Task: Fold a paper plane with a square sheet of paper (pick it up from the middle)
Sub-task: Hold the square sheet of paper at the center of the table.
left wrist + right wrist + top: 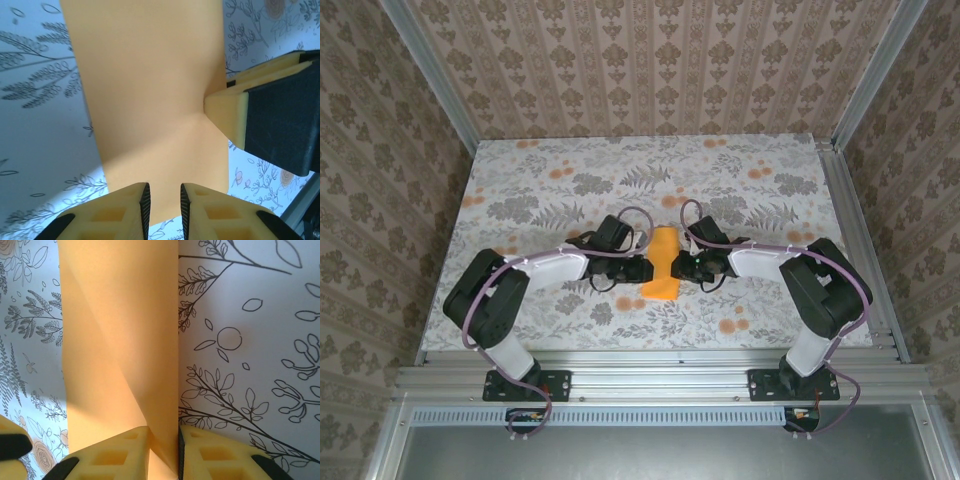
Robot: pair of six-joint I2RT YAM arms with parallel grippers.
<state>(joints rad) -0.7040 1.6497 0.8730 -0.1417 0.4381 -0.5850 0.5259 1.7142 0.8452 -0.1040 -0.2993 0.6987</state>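
- The square sheet of paper (pixel 663 265), folded to a narrow orange strip, lay at mid-tabletop (pixel 520 180), running away from the arm bases between both pincers.
- The left pincer (pixel 165 192) reached in from the left. Its fingers were drawn almost together, with nothing pinched in the slit between them.
- The right pincer (pixel 163 435) came from the opposite side, likewise nearly closed, a creased flap of the paper loose between its fingers.
- Beyond them, the grey floral cloth (pixel 740 165) ran to the patterned back wall (pixel 650 60).

Right end effector (pixel 163 455) part open at folded orange paper (pixel 120 340)
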